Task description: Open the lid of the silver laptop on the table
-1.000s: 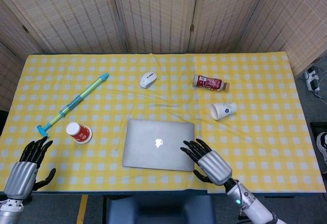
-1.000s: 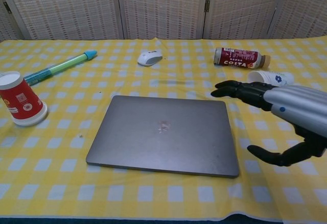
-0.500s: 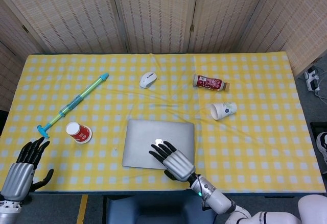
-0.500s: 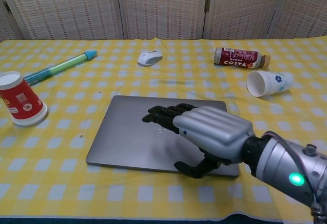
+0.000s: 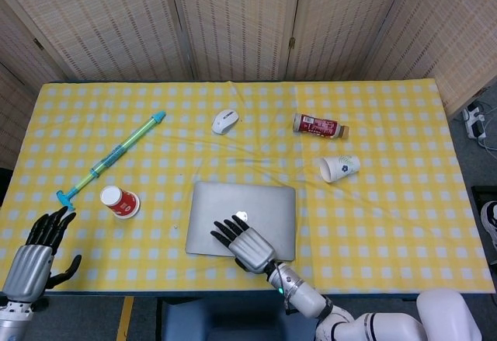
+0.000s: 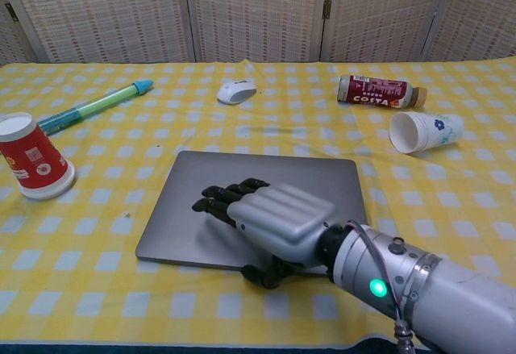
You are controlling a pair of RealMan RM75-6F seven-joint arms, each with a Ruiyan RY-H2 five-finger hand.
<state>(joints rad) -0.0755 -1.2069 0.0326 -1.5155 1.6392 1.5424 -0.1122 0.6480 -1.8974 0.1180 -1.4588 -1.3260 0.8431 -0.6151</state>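
Observation:
The silver laptop (image 5: 264,205) (image 6: 306,181) lies closed and flat near the table's front edge, its logo facing up. My right hand (image 5: 242,241) (image 6: 270,221) is over the front middle of the lid, fingers spread and pointing left across it. Its thumb hangs at the laptop's front edge. I cannot tell whether the fingers touch the lid, and the hand holds nothing. My left hand (image 5: 35,255) hovers at the table's front left corner, fingers apart and empty. It shows only in the head view.
A red paper cup (image 5: 119,201) (image 6: 32,160) stands left of the laptop. A blue-green pump toy (image 5: 112,158) (image 6: 93,106) lies behind the cup. A white mouse (image 5: 225,121) (image 6: 236,91), a lying bottle (image 5: 319,127) (image 6: 379,92) and a tipped white cup (image 5: 340,168) (image 6: 425,131) sit behind the laptop.
My right hand has swept left from beside the laptop's right edge to over the front middle of its lid. The lid stays closed. The left hand has barely moved.

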